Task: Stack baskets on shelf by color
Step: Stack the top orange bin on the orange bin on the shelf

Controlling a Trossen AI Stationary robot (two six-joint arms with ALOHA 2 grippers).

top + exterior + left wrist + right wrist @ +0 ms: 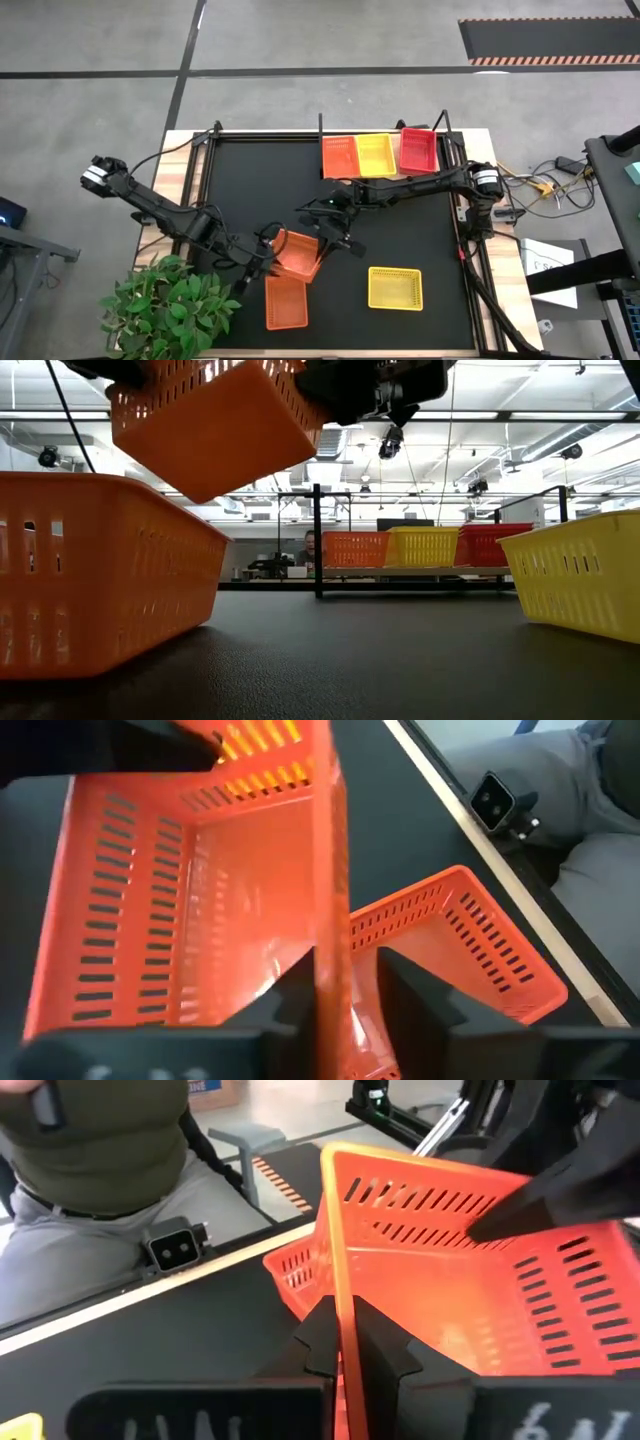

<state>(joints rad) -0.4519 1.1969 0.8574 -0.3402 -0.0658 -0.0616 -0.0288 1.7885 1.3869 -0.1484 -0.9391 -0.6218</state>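
From above, both arms met over the front left of the black mat (pixel 400 220), where a lifted orange basket (pixel 298 254) hung tilted between them. The left gripper (pixel 262 257) sat at its left edge and the right gripper (pixel 330 238) at its right, which looked like a hand-over toward the arm nearer the shelf (pixel 380 176). On the shelf stood an orange basket (pixel 339 156), a yellow one (pixel 376 154) and a red one (pixel 418 149), side by side. A second orange basket (pixel 284 302) and a yellow basket (pixel 395 288) lay on the mat in front. A leafy plant (pixel 165 305) stood at the table's left corner.

From table height, the raised basket (pixel 215 420) hung clear of the mat, tilted, above the orange one lying at left (pixel 100 570). The three shelf baskets (pixel 420 546) lined up far behind, under a ceiling of bright strip lights.

At the left wrist, the fingers (pixel 420 1010) straddled the basket's wall (pixel 328 920) with a little slack on each side, so I judged that claw to be loosening and cannot tell if it gripped.

At the right wrist, the fingers (pixel 318 1342) were pinched tight on the rim (pixel 335 1240), carrying the load. A seated person (pixel 100 1160) was beyond the table edge.
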